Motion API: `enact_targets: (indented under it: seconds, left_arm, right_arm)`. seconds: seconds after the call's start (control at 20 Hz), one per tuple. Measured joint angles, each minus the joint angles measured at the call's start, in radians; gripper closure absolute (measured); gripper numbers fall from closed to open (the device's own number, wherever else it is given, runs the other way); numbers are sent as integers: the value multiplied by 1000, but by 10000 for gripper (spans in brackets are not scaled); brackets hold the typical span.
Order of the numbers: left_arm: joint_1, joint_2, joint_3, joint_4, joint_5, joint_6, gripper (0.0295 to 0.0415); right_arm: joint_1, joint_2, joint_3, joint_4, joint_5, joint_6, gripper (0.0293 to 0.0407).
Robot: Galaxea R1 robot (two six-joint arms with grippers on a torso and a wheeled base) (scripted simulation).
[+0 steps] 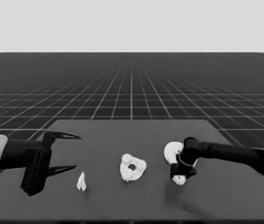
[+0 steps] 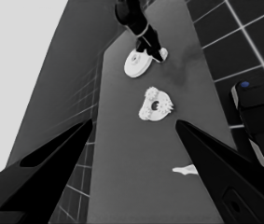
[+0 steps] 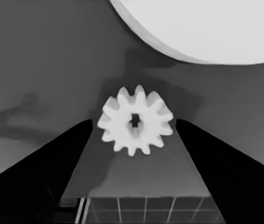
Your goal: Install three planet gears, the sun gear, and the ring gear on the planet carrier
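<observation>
The smaller round part (image 1: 132, 168) lies mid-table with three toothed gears on its face, also clear in the left wrist view (image 2: 156, 105). To its right one more small gear (image 1: 179, 179) lies on the table beside the larger round part (image 1: 171, 150). My right gripper (image 1: 179, 176) hangs straight over that gear. In the right wrist view the gear (image 3: 135, 120) sits between the open fingers (image 3: 52, 163), a thin gap on each side, with the larger round part (image 3: 206, 28) just beyond. My left gripper (image 1: 75, 151) waits open over the table's left end.
A thin white piece (image 1: 81, 182) lies near the front, right of the left gripper, seen too in the left wrist view (image 2: 185, 170). The right arm (image 1: 234, 154) crosses in front of the larger round part. Dark machinery with blue lights (image 2: 257, 116) stands past the table's edge.
</observation>
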Motion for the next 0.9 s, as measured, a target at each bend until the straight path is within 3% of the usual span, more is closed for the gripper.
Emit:
enact_targets:
  seconds: [0.1, 0.15, 0.5, 0.55, 0.65, 0.9]
  left_arm:
    - [0, 0, 0, 0, 0, 0, 326]
    - [0, 0, 0, 0, 0, 0, 326]
    - [0, 0, 0, 0, 0, 0, 326]
    - [0, 0, 0, 0, 0, 0, 326]
    - [0, 0, 0, 0, 0, 0, 326]
    - [0, 0, 0, 0, 0, 0, 326]
  right_arm:
    - [-1, 0, -1, -1, 0, 0, 386]
    - [0, 0, -1, -1, 0, 0, 390]
    - [0, 0, -1, -1, 0, 0, 390]
    - [72, -28, 71, 71, -48, 28, 390]
    - [173, -46, 116, 154, -85, 47, 390]
    - [221, -50, 125, 199, -100, 51, 390]
